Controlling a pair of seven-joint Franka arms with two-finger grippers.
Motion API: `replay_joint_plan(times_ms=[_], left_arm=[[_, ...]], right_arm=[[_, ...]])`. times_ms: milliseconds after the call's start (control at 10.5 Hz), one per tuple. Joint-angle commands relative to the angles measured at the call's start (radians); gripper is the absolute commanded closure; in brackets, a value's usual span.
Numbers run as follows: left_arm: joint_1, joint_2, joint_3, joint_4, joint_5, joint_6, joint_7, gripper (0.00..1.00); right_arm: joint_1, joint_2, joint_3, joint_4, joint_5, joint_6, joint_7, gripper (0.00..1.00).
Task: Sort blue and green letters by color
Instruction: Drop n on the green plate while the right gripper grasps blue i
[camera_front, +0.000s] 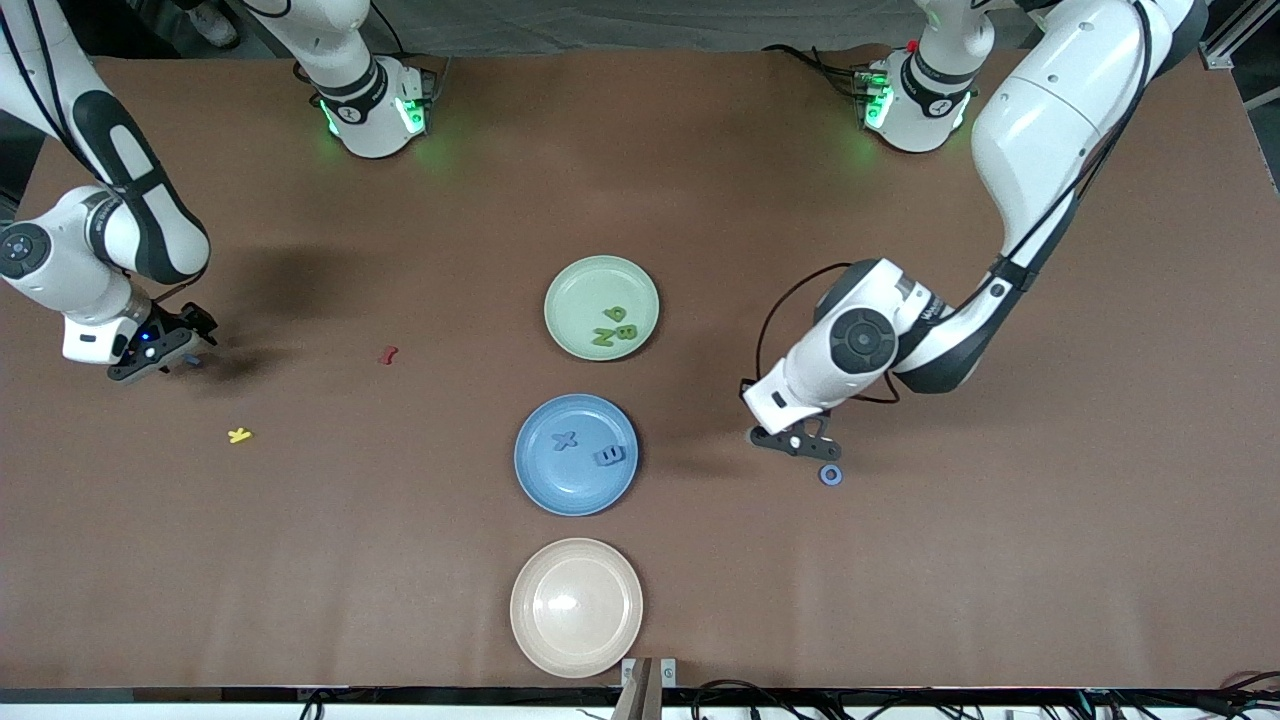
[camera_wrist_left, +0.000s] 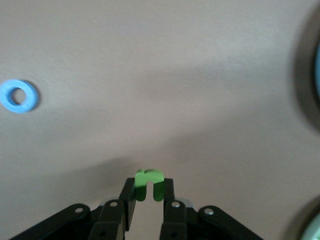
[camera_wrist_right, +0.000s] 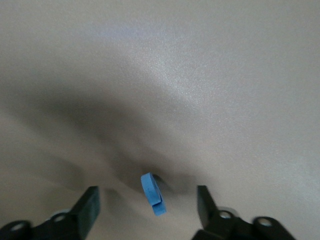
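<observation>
The brown surface (camera_front: 640, 180) carries three plates in a line down its middle: green plate (camera_front: 572, 290), blue plate (camera_front: 545, 480), cream plate (camera_front: 530, 630). A blue ring (camera_front: 830, 474) lies toward the left arm's end; a red letter (camera_front: 388, 354) and a yellow letter (camera_front: 239, 435) toward the right arm's.

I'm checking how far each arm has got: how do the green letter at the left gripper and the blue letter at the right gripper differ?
The green letter is clamped between the left gripper's shut jaws; the blue letter sits free between the right gripper's open jaws. The green one is at the left arm's end of the table, near a blue ring; the blue one at the right arm's end. Both are small flat pieces, not yet on a plate.
</observation>
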Motion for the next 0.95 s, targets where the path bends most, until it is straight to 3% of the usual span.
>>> replay_joint_plan(times_ms=[0,573,859], left_arm=[[-0.027,-0.017,-0.041,-0.013,-0.006,-0.023,-0.144,1.0],[-0.228,-0.011,-0.046,-0.004,-0.003,-0.022,-0.498,1.0],[-0.297,-0.008,-0.044,0.013,-0.003,-0.022,-0.619,1.0]], right_arm=[[-0.035,0.014,0.014,-0.001,-0.015,0.019,-0.002,1.0],[-0.035,0.018,0.02,0.013,-0.014,0.011,0.03,1.0],[-0.016,-0.005,0.058,0.044,-0.014,-0.019,0.162,1.0]])
